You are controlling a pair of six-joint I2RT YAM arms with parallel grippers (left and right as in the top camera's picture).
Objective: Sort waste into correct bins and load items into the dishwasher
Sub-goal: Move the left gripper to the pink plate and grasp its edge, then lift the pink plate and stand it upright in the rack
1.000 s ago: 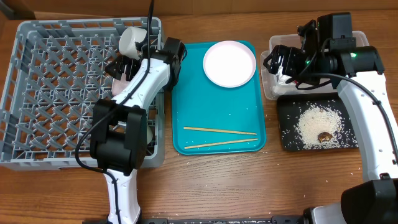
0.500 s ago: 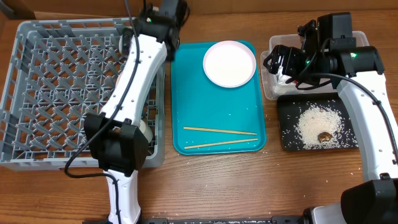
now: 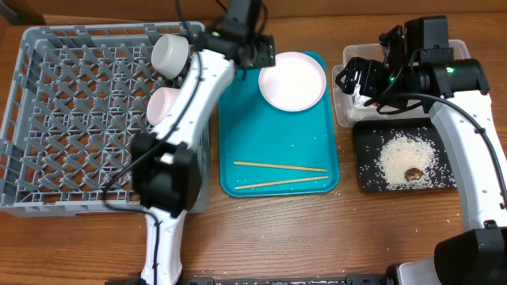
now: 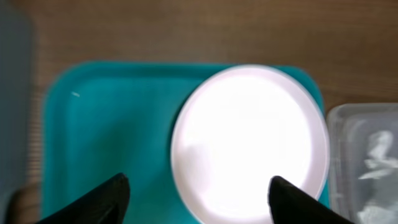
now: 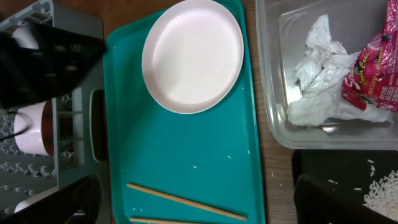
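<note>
The round white-pink plate (image 3: 292,81) lies at the far end of the teal tray (image 3: 277,134). My left gripper (image 3: 261,57) hangs open and empty over the plate's left rim; in the left wrist view (image 4: 202,199) its fingers straddle the plate (image 4: 249,140). The small white cup (image 3: 170,51) and the pale pink bowl (image 3: 162,105) sit in the grey dish rack (image 3: 71,119). My right gripper (image 3: 352,79) is open and empty above the clear tub (image 3: 348,115), which holds the white tissue (image 5: 320,74) and the red wrapper (image 5: 379,68). Rice (image 3: 404,154) and a brown lump (image 3: 413,173) lie in the black tray (image 3: 364,178). The grey-green bowl is hidden.
Two wooden chopsticks (image 3: 281,166) lie across the near half of the teal tray, with a few stray rice grains around them. My left arm (image 3: 186,119) stretches over the rack's right wall. The wooden table edge runs along the front.
My left gripper has swung right from the rack to above the plate's left edge, leaving the white cup in the rack. The right arm has not moved.
</note>
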